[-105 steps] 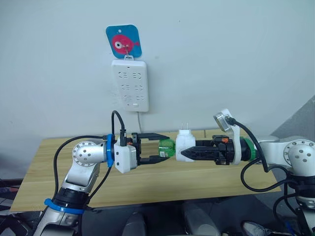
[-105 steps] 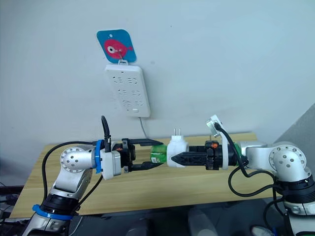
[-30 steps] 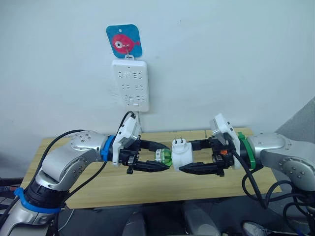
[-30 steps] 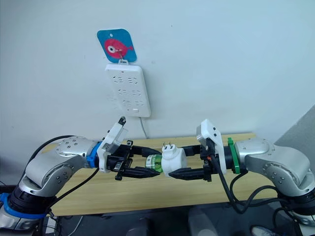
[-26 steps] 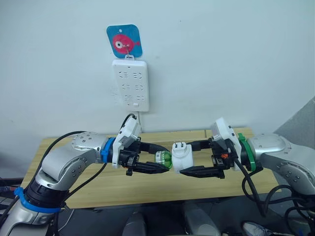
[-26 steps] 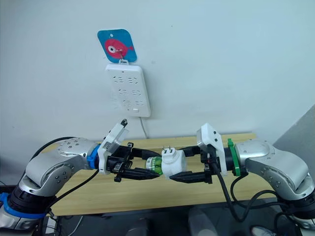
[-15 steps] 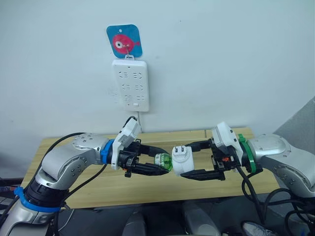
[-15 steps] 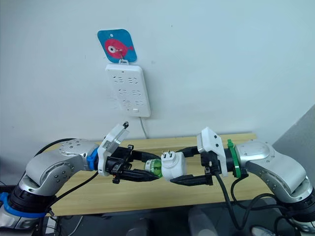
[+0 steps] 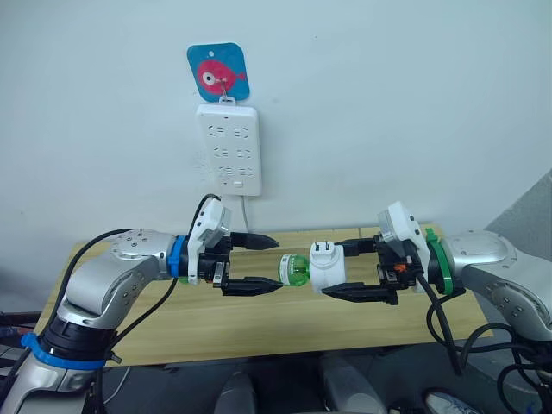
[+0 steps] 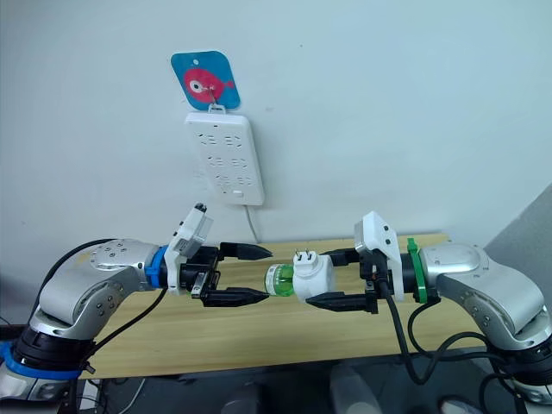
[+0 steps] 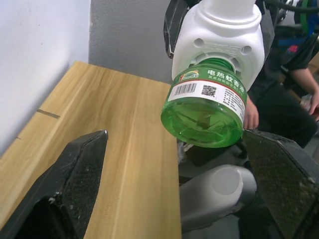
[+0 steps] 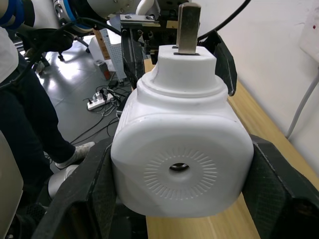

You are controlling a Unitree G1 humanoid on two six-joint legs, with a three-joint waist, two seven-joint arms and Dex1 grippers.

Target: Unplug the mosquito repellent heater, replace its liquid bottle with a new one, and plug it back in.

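Small white plastic mosquito repellent heater (image 9: 327, 266) with green translucent liquid bottle (image 9: 294, 269) gripped in right claw (image 9: 352, 270) above wooden counter (image 9: 259, 323). Left claw (image 9: 263, 262) spread wide, just beside bottle, apart.

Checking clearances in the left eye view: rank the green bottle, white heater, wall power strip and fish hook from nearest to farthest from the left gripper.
1. Green bottle, just beyond the left gripper.
2. White heater, behind the bottle, in the right gripper.
3. Power strip, on the wall above.
4. Fish hook, topmost.

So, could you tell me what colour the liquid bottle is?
The liquid bottle is translucent green, clearest in the left wrist view.
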